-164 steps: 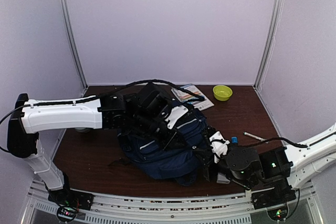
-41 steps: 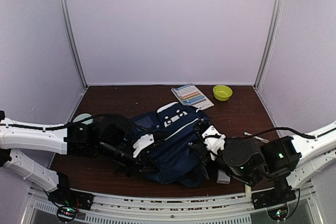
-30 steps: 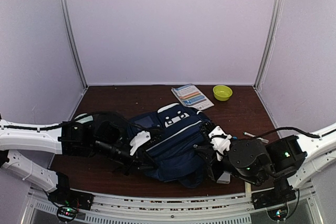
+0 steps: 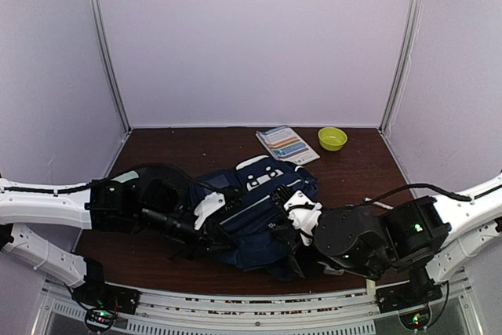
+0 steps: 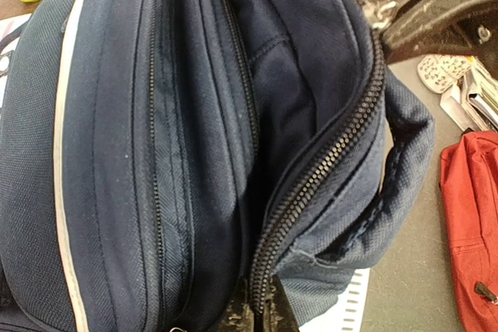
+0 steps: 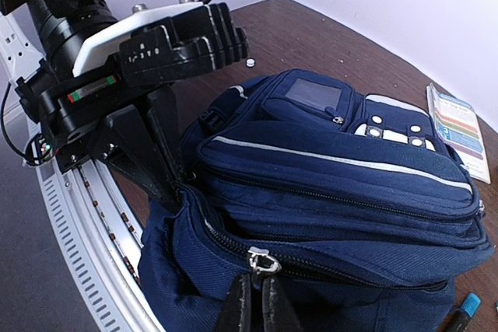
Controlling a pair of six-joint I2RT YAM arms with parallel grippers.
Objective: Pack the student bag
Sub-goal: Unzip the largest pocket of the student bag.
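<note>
Right hand (image 6: 250, 289), gripping the zipper pull (image 6: 260, 261), has swung left; left hand (image 5: 255, 310) pinches the student bag (image 4: 252, 208), whose mouth gapes for packing.

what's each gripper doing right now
Left gripper: closed, pinching the navy-blue fabric backpack at its open zipper.
Right gripper: closed on the same backpack, just below a zipper pull.

In the top view, the student bag (image 4: 251, 209) lies at the lower centre of the table (image 4: 169, 147), with the booklet (image 4: 287, 144) behind it and the bowl (image 4: 332, 138) just right of the booklet.
</note>
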